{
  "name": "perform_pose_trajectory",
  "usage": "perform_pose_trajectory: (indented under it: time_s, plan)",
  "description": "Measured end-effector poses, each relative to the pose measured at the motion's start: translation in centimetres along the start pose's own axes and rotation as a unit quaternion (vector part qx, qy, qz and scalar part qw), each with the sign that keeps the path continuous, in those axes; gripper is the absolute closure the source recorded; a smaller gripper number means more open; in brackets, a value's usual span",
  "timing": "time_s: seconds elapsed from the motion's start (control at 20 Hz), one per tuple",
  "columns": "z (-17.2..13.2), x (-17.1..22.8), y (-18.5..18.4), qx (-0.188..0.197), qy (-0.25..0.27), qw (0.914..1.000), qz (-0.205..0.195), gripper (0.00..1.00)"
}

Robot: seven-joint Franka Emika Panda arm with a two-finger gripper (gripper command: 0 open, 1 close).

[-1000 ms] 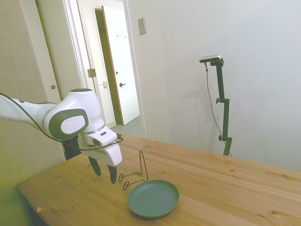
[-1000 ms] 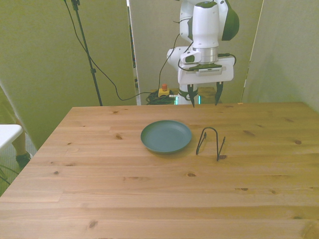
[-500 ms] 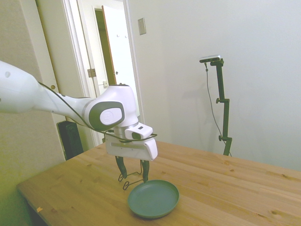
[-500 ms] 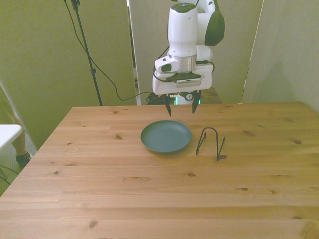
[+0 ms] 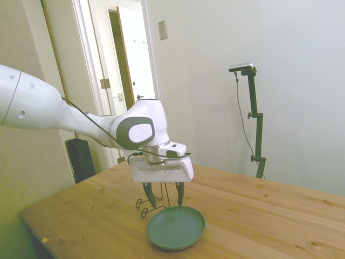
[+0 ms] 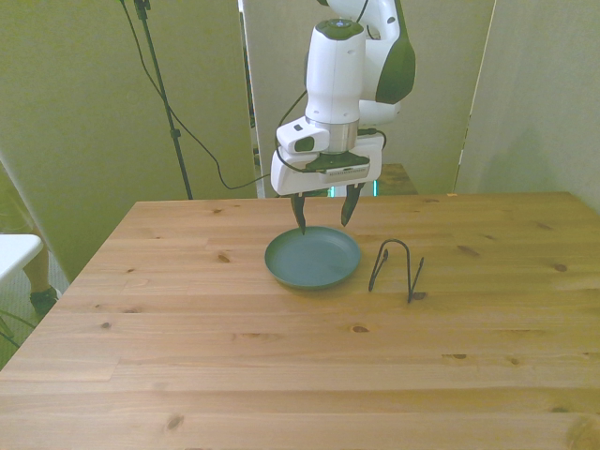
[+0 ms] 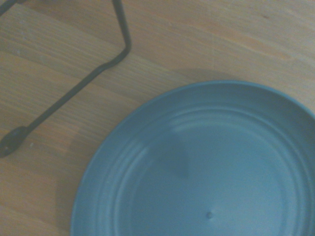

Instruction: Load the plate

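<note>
Plate (image 6: 312, 258): dull green, round, lying flat on the bench (image 6: 281, 366), a little toward 12 o'clock from the bench's middle in the front view; nothing in it; faint rings and a small dot on its inner face in the wrist view (image 7: 206, 167).
Pincer (image 6: 325, 214): pointing down over the plate's 12 o'clock rim in the front view, fingers spread wide, nothing between them; one fingertip low, close above the rim at about 11 o'clock, the other over the rim near 1 o'clock; cannot tell whether either tip touches.
Same pincer from the side (image 5: 164, 202): tips just above the plate (image 5: 176, 228) at the edge nearest the arm.
Wire stand (image 6: 397, 270): thin, black, upright, at 3 o'clock from the plate in the front view, just beside it, apart from it; partly hidden behind the pincer in the side view (image 5: 146, 203); bent wire and flat foot beside the plate's rim in the wrist view (image 7: 64, 98).
</note>
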State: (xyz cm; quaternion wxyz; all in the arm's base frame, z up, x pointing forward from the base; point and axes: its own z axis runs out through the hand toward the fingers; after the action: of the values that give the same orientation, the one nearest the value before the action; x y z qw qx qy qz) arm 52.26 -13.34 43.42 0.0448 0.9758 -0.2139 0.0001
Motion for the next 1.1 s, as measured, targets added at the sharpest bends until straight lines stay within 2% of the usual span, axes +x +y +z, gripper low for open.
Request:
perform_pose_trajectory:
  time_s: [0.2, 0.4, 0.6, 0.9, 1.1]
  plan:
    - [-0.2, 4.0, 2.5, -0.001, -0.014, 0.9993, -0.036, 0.00]
    - [1.3, 7.3, 3.7, 0.013, -0.031, 0.9959, -0.084, 0.00]
    - [2.3, 9.1, 4.0, 0.027, -0.058, 0.9905, -0.122, 0.00]
    - [4.0, 11.7, 4.4, 0.039, -0.077, 0.9836, -0.158, 0.00]
    - [5.7, 12.4, 4.0, 0.052, -0.115, 0.9738, -0.189, 0.00]
